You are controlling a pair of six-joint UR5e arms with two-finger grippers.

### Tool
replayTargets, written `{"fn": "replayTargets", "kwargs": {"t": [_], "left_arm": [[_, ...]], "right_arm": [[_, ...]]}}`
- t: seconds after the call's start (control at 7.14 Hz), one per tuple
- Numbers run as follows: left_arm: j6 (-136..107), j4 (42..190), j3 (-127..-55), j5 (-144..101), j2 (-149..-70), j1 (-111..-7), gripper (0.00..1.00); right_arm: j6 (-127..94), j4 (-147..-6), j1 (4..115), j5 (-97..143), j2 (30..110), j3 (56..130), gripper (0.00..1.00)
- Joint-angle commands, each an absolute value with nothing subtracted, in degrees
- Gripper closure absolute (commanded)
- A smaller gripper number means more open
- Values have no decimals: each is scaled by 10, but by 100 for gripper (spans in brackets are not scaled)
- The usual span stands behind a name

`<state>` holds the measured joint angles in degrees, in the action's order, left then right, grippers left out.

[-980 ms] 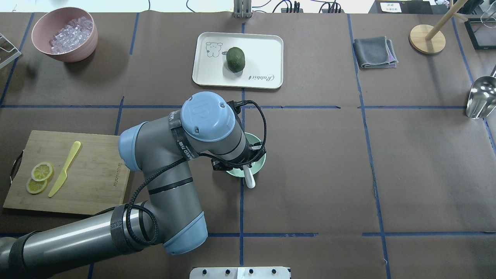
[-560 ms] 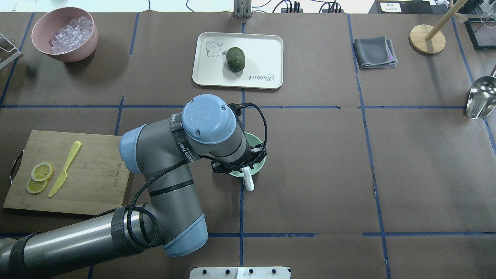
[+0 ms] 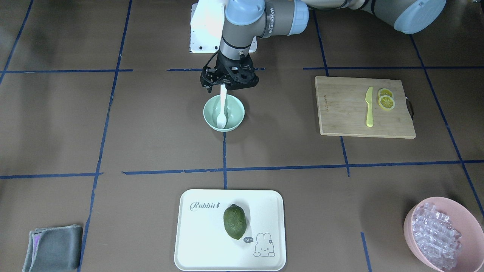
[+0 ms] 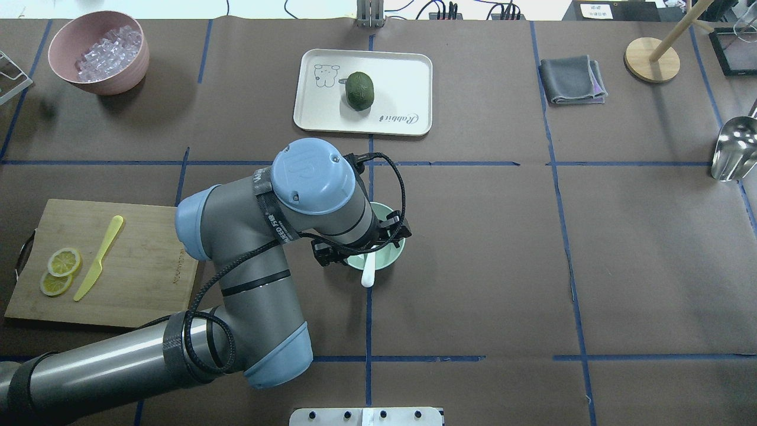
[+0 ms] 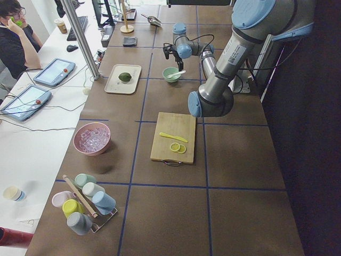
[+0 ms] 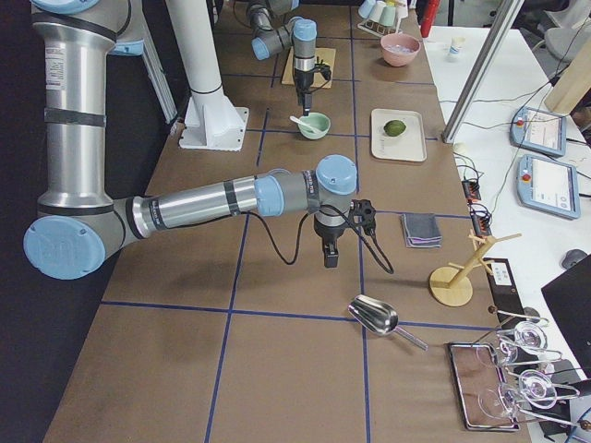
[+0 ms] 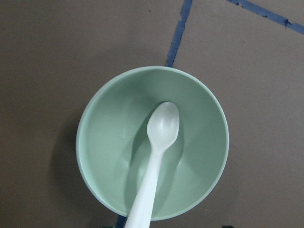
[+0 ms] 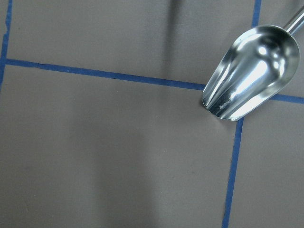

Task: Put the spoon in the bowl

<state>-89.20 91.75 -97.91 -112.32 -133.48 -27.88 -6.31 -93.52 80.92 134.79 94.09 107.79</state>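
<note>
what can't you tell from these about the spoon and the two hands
Nothing about the grip: the left hand is open and doesn't hold the spoon.
The right hand is open too.

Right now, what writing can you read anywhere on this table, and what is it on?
"Rabbit": on the white tray.
"hi~": same tray, beside the bunny drawing.
Cutting board: engraved brand, too small to read.
Strap on the arm: lettering too blurred.

My left gripper point(image 4: 362, 253) has opened over the bowl point(image 4: 388, 260); the handle end of the spoon point(image 4: 368, 275) has swung left
</note>
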Motion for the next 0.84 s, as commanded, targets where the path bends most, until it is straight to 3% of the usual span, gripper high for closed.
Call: {"fn": "replayTargets", "kwargs": {"t": [0.0,0.28,0.7], "left_arm": [[-695,828,-1067,-1189,-1249,-363,0],[-500,819,-1100,-1227,-1160,-473,0],[-272,821,-1094,-1295,-1037,-625,0]], "right_arm": [[-41,-934,826,1371,946,1051,0],[56,-934,880,1389,946,992,0],[57,-933,931,1383,943,987,0]]}}
